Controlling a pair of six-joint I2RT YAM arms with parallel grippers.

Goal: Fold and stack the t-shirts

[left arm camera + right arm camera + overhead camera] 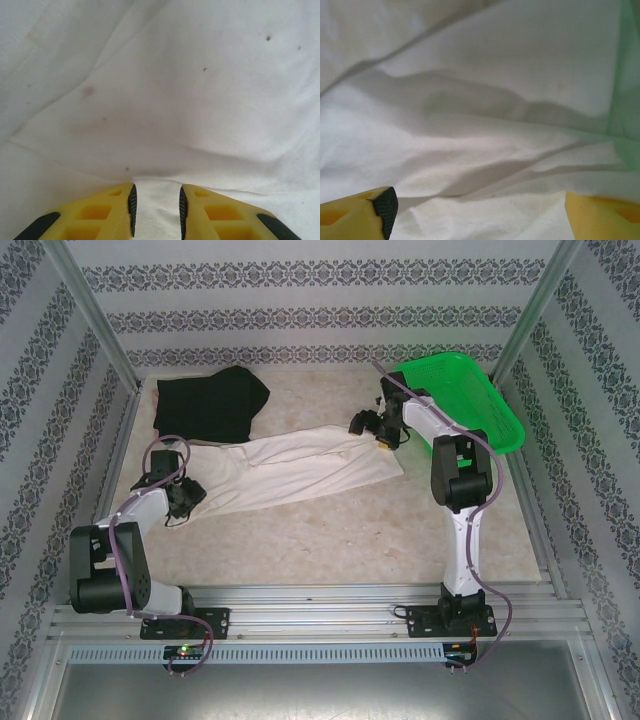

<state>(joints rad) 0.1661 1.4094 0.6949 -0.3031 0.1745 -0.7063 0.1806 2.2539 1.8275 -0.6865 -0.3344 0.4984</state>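
Top external view: right tool (366,425) wide, empty; left tool (185,500) narrow, hold unclear; recommend both pinch hem corners of large cream-white cloth t-shirt (300,468).

Green mesh basket (470,380) at table's (350,530) far right corner.

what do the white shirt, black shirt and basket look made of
The white shirt looks like soft matte cloth, likely cotton: it creases and drapes, with small dark specks up close.
The black shirt seems matte cloth too, judging by its limp, rumpled lie; the weave is too small to tell.
The basket is probably plastic: bright green, holding a stiff, rimmed shape.
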